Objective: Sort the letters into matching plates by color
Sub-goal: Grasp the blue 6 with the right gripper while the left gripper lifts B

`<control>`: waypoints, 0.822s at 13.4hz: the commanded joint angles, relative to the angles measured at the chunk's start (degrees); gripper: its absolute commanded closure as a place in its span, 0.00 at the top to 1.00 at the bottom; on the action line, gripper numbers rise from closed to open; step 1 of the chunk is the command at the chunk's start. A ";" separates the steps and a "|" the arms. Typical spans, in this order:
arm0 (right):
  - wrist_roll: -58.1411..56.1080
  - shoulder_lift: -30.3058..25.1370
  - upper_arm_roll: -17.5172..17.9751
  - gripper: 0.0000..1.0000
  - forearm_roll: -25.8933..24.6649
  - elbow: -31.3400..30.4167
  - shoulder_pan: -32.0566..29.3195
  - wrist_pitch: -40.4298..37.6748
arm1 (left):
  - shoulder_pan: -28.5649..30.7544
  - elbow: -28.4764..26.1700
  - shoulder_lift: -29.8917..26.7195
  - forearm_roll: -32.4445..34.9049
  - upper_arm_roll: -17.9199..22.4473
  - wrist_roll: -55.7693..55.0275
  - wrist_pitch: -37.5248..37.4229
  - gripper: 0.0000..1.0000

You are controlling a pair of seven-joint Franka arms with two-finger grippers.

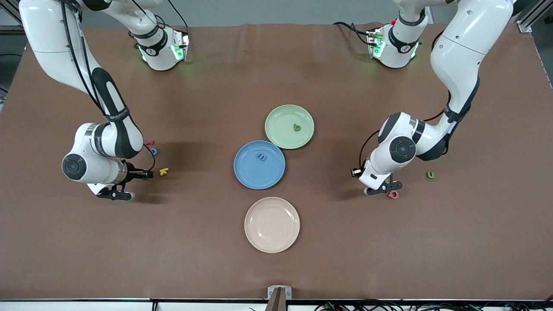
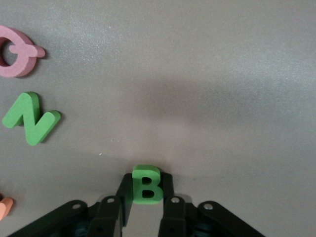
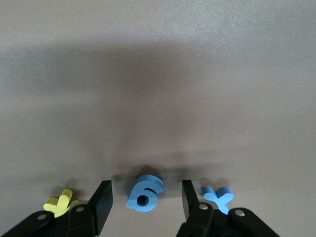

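Observation:
My left gripper (image 2: 146, 178) is closing on a green letter B (image 2: 146, 186) low at the table, toward the left arm's end (image 1: 384, 188). A green N (image 2: 30, 118) lies close by. My right gripper (image 3: 146, 190) is open around a blue 6 (image 3: 144, 193), with a gap on each side; it hangs low at the right arm's end (image 1: 114, 194). Another blue letter (image 3: 219, 196) lies beside one finger. The green plate (image 1: 281, 116) holds one green letter (image 1: 297, 127). The blue plate (image 1: 250, 172) holds one blue letter (image 1: 261, 157).
A beige plate (image 1: 271, 224) lies nearer the camera than the blue plate. A pink Q (image 2: 15, 52) and an orange piece (image 2: 4, 207) lie near the left gripper. A yellow letter (image 3: 60, 202) lies beside the right gripper. A red letter (image 1: 149, 142) and a blue one (image 1: 153, 151) lie by the right arm.

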 commanded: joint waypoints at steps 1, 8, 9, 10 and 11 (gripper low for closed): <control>0.27 -0.89 0.99 0.56 -0.15 -1.22 -0.88 0.78 | 0.11 -0.43 -1.13 0.72 -0.46 -0.59 -0.94 0.03; 0.27 -0.80 0.99 0.29 -0.15 -1.22 -0.88 0.87 | -0.41 0.45 -5.97 0.72 -7.21 -8.39 -8.25 0.03; 0.27 -0.80 0.99 0.26 -0.15 -1.13 -0.97 0.87 | -0.50 0.45 -5.88 0.90 -8.79 -10.15 -8.25 0.03; 0.27 -0.89 0.99 0.23 -0.15 -1.04 -0.97 0.70 | -0.59 0.45 -5.88 0.90 -10.11 -11.22 -8.25 0.03; 0.27 -1.15 0.99 0.22 -0.15 -0.87 -0.97 0.43 | -0.85 0.45 -5.88 0.90 -11.26 -12.53 -8.25 0.03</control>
